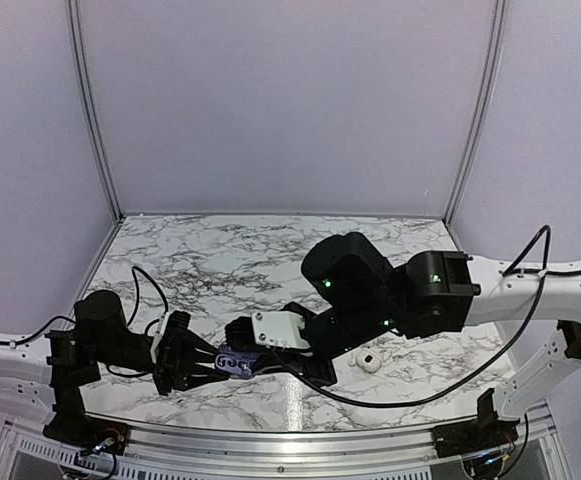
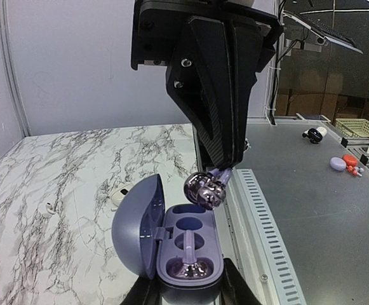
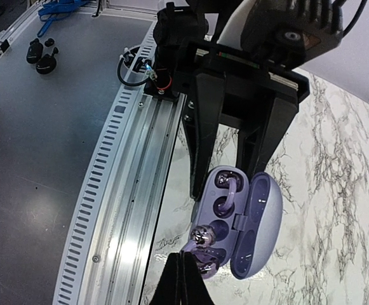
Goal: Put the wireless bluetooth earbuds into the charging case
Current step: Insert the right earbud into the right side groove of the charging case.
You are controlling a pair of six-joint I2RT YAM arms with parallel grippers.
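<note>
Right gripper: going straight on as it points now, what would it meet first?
Probably the charging case, at its empty well; the held earbud hangs just above it. Depth is unclear.

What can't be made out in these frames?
Top view: the case's open tray shows beside the right gripper, but the held earbud does not show.
Left wrist view: the left gripper is cut off by the bottom edge.
Left wrist view: a white lump on the table is too small to identify.
</note>
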